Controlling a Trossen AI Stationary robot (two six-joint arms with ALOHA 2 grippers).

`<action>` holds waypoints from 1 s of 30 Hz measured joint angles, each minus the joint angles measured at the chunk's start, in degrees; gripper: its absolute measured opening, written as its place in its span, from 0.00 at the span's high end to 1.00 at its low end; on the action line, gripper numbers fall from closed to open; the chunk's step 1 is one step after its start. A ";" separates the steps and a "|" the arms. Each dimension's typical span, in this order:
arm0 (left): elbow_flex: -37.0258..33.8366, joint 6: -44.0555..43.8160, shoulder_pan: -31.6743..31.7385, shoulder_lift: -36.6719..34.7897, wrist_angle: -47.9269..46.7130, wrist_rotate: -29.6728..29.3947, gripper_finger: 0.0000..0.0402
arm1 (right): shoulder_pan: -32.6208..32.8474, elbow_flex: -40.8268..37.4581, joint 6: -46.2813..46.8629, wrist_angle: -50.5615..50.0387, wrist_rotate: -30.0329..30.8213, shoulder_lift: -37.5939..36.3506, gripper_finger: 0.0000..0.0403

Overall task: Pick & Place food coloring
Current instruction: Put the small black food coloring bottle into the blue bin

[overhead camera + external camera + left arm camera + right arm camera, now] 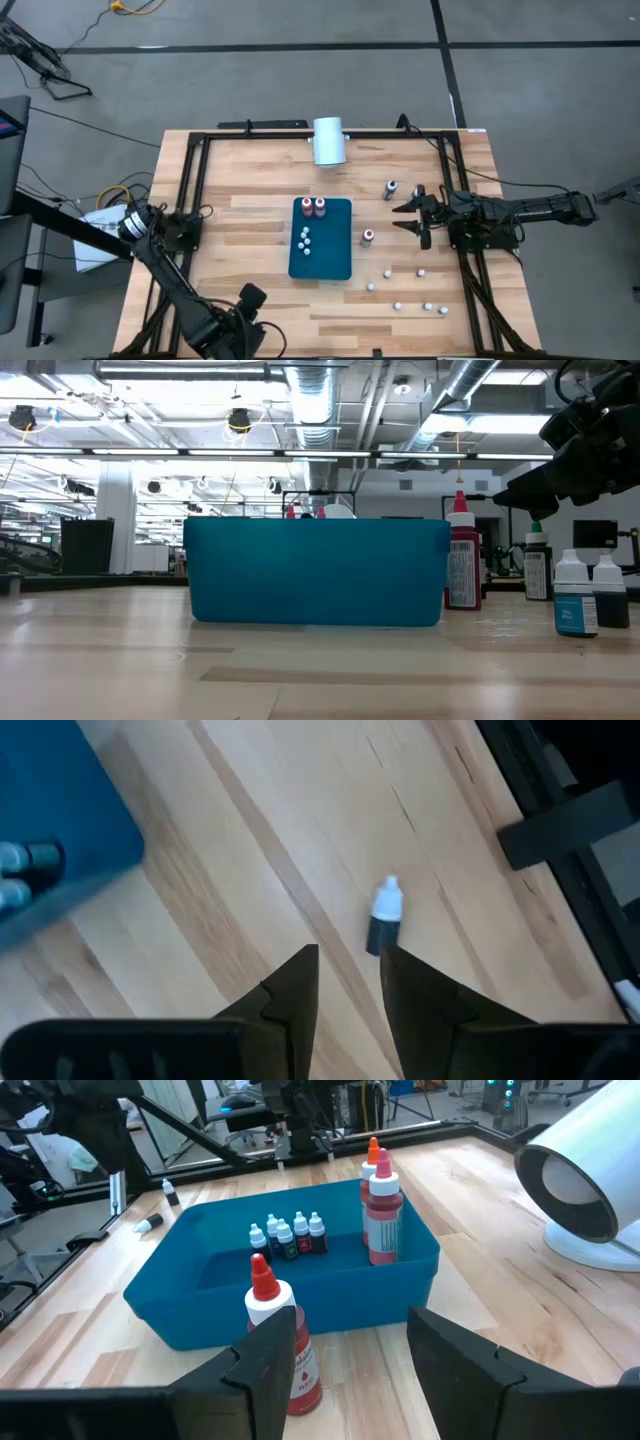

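Observation:
The food coloring is a set of little bottles. Two taller red ones (314, 207) and several tiny ones (305, 240) stand in a blue tray (321, 265). Another red bottle (368, 237) and a dark one (391, 189) stand right of the tray, and several tiny ones (400, 290) are scattered near the right front. A small dark bottle with a white cap (385, 915) lies on its side on the wood. My left gripper (350, 965) hovers over the table beside it, at the left front (248, 298), narrowly open and holding nothing. My right gripper (415, 215) waits open to the right of the tray.
A large white cylinder (329, 140) lies at the table's far edge. A black frame rail (560, 820) runs close to the lying bottle. In the right wrist view, the red bottle (285, 1350) stands just ahead of my right gripper's fingers. Bare wood lies left of the tray.

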 joint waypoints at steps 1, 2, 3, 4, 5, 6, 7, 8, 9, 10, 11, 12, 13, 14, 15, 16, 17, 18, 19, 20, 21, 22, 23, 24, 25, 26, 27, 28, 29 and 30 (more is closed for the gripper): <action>0.00 -1.26 -0.53 0.00 -0.49 -0.02 0.74 | -0.01 0.00 0.01 0.00 0.01 0.00 0.54; 0.00 -2.45 -1.04 0.00 -1.03 -0.02 0.74 | -0.02 0.00 0.00 0.00 0.01 0.00 0.54; 0.00 -3.66 -1.62 0.01 -1.59 -0.01 0.74 | -0.01 0.00 0.01 0.00 0.00 0.00 0.54; 0.00 -5.12 -2.07 0.02 -2.18 0.11 0.74 | -0.01 -0.01 0.00 0.00 0.00 0.00 0.54; 0.00 -6.64 -2.59 0.02 -2.80 0.31 0.74 | 0.00 0.00 0.01 0.00 0.00 0.00 0.54; 0.00 -8.25 -3.04 0.02 -3.46 0.53 0.74 | -0.01 -0.01 0.01 0.00 0.02 0.00 0.54; 0.00 -9.95 -3.42 0.02 -4.14 1.05 0.74 | -0.02 0.00 0.01 0.00 0.02 0.00 0.54; 0.00 -11.58 -3.75 0.02 -4.71 1.69 0.74 | 0.00 0.00 -0.01 0.00 0.01 0.00 0.54; 0.00 -13.24 -4.05 0.02 -5.35 2.31 0.74 | 0.00 -0.01 0.01 0.00 0.02 0.00 0.54; 0.00 -14.89 -4.30 0.02 -5.94 2.84 0.74 | 0.00 0.00 0.01 0.00 0.02 0.00 0.54; 0.00 -16.37 -4.60 0.02 -6.44 3.33 0.74 | 0.00 -0.01 0.00 0.00 0.02 0.00 0.54; 0.00 -17.76 -4.83 0.02 -6.96 3.46 0.74 | 0.00 0.00 0.01 0.00 0.02 0.00 0.54; 0.00 -18.91 -5.03 0.02 -7.32 3.46 0.74 | 0.00 -0.02 0.01 0.00 0.00 0.00 0.54; -0.02 -19.88 -5.25 0.02 -7.42 3.48 0.74 | -0.01 -0.01 0.00 0.00 0.01 0.00 0.54; -0.02 -20.73 -5.40 0.04 -7.46 3.48 0.74 | -0.01 0.00 0.01 0.00 0.02 0.00 0.54; -0.02 -21.59 -5.60 0.04 -7.64 3.69 0.74 | 0.00 0.00 0.01 0.00 0.02 0.00 0.54; -0.02 -22.46 -5.73 0.04 -8.05 3.98 0.74 | -0.02 0.00 0.01 0.00 0.02 0.00 0.54; -0.02 -23.51 -5.89 0.04 -8.55 4.41 0.74 | -0.02 -0.01 0.01 0.00 0.02 0.00 0.54; -0.02 -24.58 -6.01 0.04 -9.12 4.90 0.74 | 0.00 0.00 0.01 0.00 0.00 0.00 0.54; -0.02 -25.79 -6.14 0.04 -9.80 5.46 0.74 | 0.00 0.00 0.01 0.00 0.02 0.00 0.54; -0.02 -27.06 -6.26 0.04 -10.60 6.10 0.74 | -0.01 0.00 0.01 0.00 0.01 0.00 0.54; -0.02 -28.29 -6.37 0.04 -11.39 6.70 0.74 | 0.00 -0.01 0.00 0.00 0.00 0.00 0.54; -0.02 -29.31 -6.43 0.04 -12.01 7.18 0.74 | -0.02 0.00 0.00 0.00 0.00 0.00 0.54; -0.02 -30.15 -6.46 0.04 -12.30 7.69 0.74 | 0.00 0.00 0.01 0.00 0.01 0.00 0.54; -0.02 -31.04 -6.58 0.04 -12.73 8.23 0.74 | -0.01 -0.01 0.00 0.00 0.02 0.00 0.54; -0.02 -31.91 -6.71 0.04 -13.07 8.79 0.74 | 0.00 0.00 0.01 0.00 0.00 0.00 0.54; -0.02 -32.60 -6.79 0.05 -13.30 9.16 0.74 | 0.00 0.00 0.01 0.00 0.02 0.00 0.54; -0.02 -33.25 -6.87 0.13 -13.59 9.59 0.74 | -0.02 0.00 0.01 0.00 0.02 0.00 0.54; -0.13 -33.85 -6.91 0.25 -13.72 10.03 0.74 | -0.02 -0.02 0.01 0.00 0.02 0.00 0.54; -0.61 -34.32 -6.95 0.31 -13.53 10.58 0.74 | -0.01 0.00 0.01 0.00 0.02 0.00 0.54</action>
